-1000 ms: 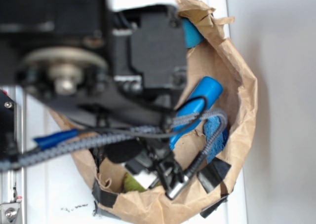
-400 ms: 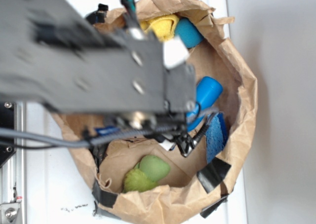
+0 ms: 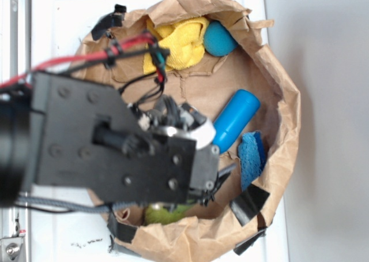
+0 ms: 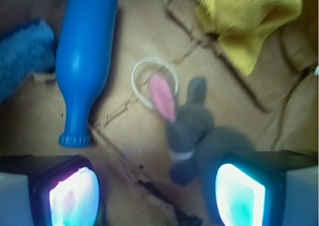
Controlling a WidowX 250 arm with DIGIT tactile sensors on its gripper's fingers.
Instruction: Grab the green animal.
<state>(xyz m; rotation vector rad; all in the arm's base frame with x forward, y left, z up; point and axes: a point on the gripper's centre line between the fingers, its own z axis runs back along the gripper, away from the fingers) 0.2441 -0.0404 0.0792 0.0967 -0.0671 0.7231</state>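
The green animal (image 3: 164, 214) lies at the near end of the brown paper bag (image 3: 288, 100); only a fuzzy yellow-green strip of it shows below the black arm. It is out of the wrist view. My gripper (image 4: 157, 198) is open, its two lit fingertips (image 4: 75, 196) wide apart. A grey plush bunny (image 4: 192, 129) with a pink ear shows partly between the fingers, nearer the right one. In the exterior view the arm's body hides the jaws.
Inside the bag lie a blue bottle (image 3: 235, 120) (image 4: 84, 56), a yellow cloth (image 3: 179, 40) (image 4: 249, 17), a blue ball (image 3: 219, 38), a blue sponge (image 3: 252, 158) (image 4: 25, 56) and a white ring (image 4: 154, 81). Black tape (image 3: 249, 204) patches the bag's rim.
The arm has swung across the bag, uncovering the yellow cloth and ball. Its body now covers most of the green animal, which showed whole 0.4 s ago.
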